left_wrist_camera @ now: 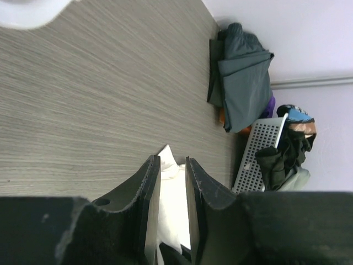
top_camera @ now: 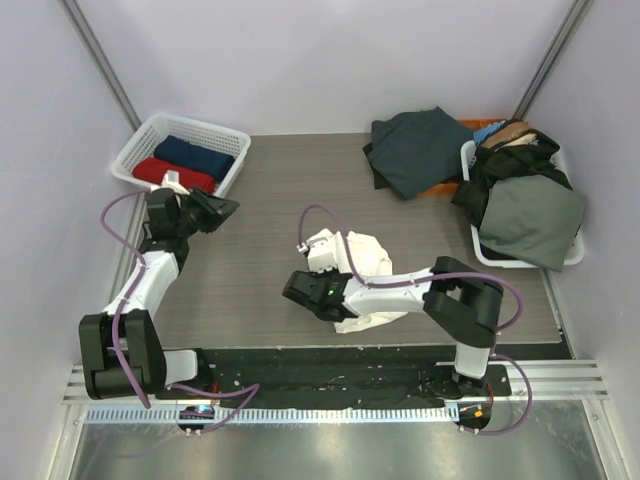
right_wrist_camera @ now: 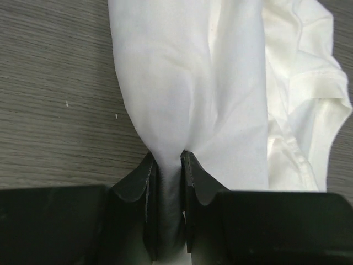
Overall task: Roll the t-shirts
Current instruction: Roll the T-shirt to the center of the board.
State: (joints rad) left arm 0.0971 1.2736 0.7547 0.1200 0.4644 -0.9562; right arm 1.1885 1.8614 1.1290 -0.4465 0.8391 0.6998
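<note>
Nearest the bases, the right arm is reaching leftward across the table (top_camera: 260, 190), and the right gripper (right_wrist_camera: 165, 163) is pinching a gathered fold of the white tee (right_wrist_camera: 193, 83). Its fingers (right_wrist_camera: 194, 185) are clamping the cloth between them. From there the fabric is fanning out away from the wrist camera, with a crumpled hem or sleeve edge lying to the right. From above, this tee (top_camera: 370, 255) is lying in a rumpled heap on the near middle of the table, partly under the right arm, with the gripper (top_camera: 300, 292) at its left edge.

Farther left, the left gripper (top_camera: 225, 208) is hanging above bare tabletop, well apart from the white tee and pointing toward it. Its fingers (left_wrist_camera: 149, 187) are sitting nearly together with only a thin slit between them, gripping nothing.

At the far left corner, a white basket (top_camera: 140, 150) is holding a red tee (top_camera: 175, 175) and a navy tee (top_camera: 195, 155), side by side. At the far right, dark clothes (top_camera: 415, 150) are draped over an orange bin, and more are spilling over a second basket (top_camera: 480, 250).
</note>
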